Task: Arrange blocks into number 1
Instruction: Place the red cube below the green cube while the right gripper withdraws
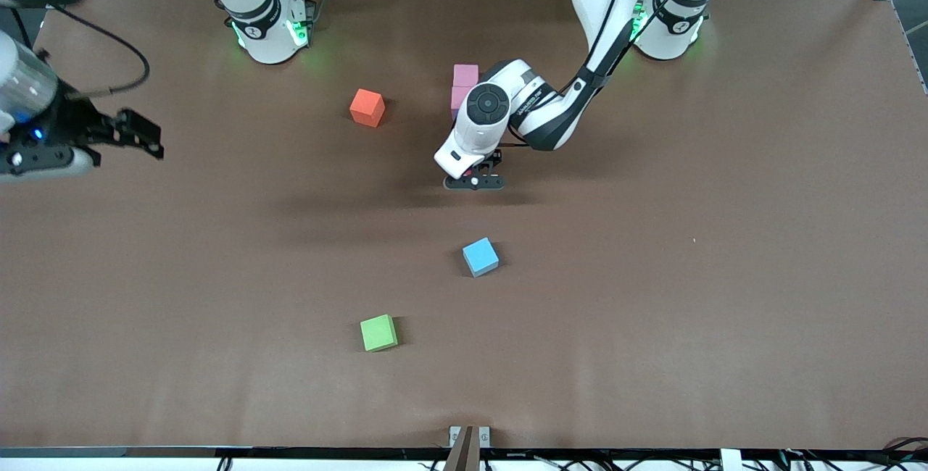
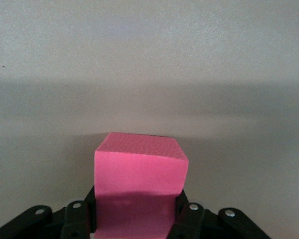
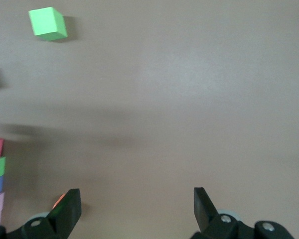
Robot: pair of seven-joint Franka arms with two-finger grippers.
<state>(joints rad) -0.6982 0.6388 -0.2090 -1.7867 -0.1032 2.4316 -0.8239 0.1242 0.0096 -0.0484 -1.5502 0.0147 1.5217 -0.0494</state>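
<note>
Left wrist view: left pincer releases a pink block; right pincer hangs spread, empty.

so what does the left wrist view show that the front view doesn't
Only the left wrist view shows the bright pink block being released by the left gripper. Only the front view shows the orange block, light blue block, green block, two pale pink blocks partly hidden by the left arm, and the right gripper, open, moving over the right arm's end of the table. Both show the left gripper and bare brown table.
</note>
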